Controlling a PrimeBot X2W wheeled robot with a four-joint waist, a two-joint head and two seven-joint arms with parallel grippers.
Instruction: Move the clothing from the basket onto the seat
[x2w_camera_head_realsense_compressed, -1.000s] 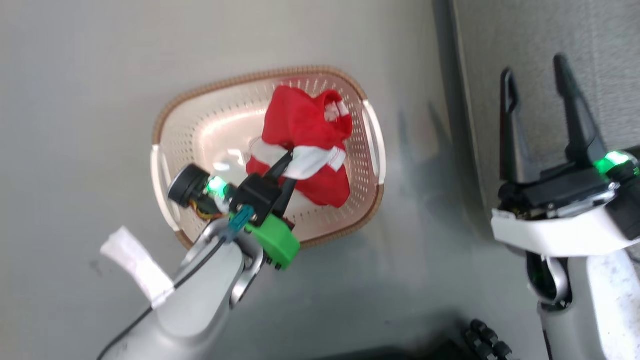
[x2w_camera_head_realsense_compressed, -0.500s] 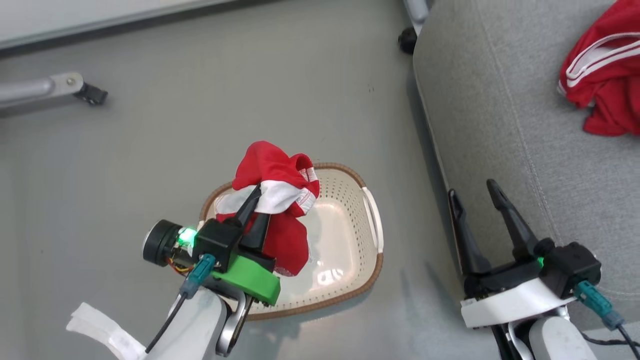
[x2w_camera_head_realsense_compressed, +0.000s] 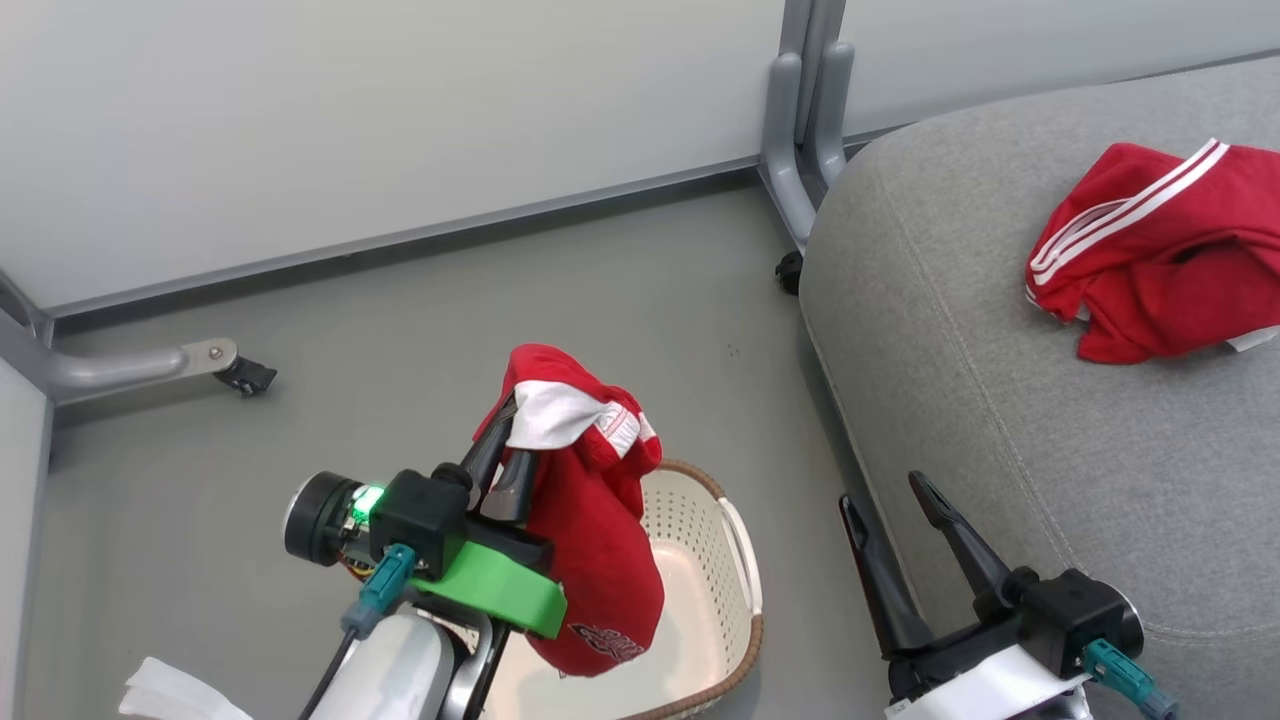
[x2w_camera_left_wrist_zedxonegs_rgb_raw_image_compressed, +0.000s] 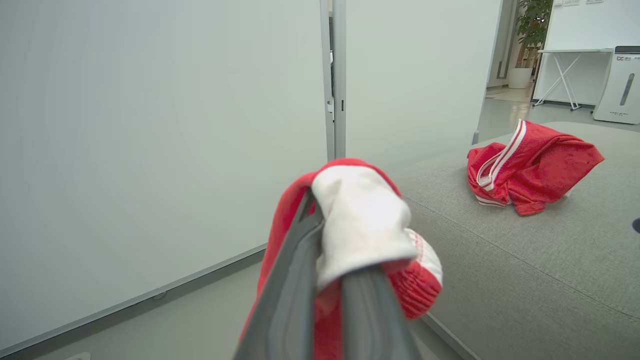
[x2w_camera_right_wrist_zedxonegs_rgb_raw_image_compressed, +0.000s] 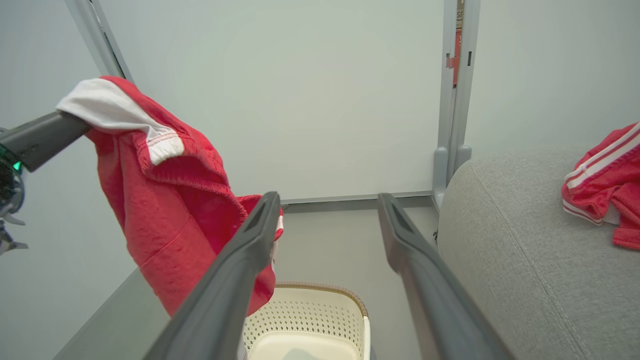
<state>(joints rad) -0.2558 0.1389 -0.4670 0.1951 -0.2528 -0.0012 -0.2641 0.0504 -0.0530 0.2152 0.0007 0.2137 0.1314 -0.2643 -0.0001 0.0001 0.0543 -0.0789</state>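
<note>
Hanging from the left gripper (x2w_camera_head_realsense_compressed: 508, 428) in the lower middle of the head view is a red garment (x2w_camera_head_realsense_compressed: 595, 540) with white trim; the two dark fingers are closed tightly on a white fold of it, and the rest of the cloth falls freely in front of the basket (x2w_camera_head_realsense_compressed: 748, 570) at the bottom centre; I cannot tell if the lowest hem touches the basket or is just above it. The part of the basket's inside that shows has no cloth in it, but the arm and the garment hide some of it. The seat (x2w_camera_head_realsense_compressed: 1000, 400) takes the right side of the frame, and at its upper right lies the striped garment (x2w_camera_head_realsense_compressed: 1150, 260), crumpled and resting fully on the cushion. The right gripper (x2w_camera_head_realsense_compressed: 883, 492), at the lower right, has its fingers spread wide and holds nothing; it stands just beside the edge of the seat. I judge the task to be about half done: one piece is already delivered; the second is out of the basket and must be carried to the right, over the grey floor (x2w_camera_head_realsense_compressed: 400, 330), and released on the cushion.
</note>
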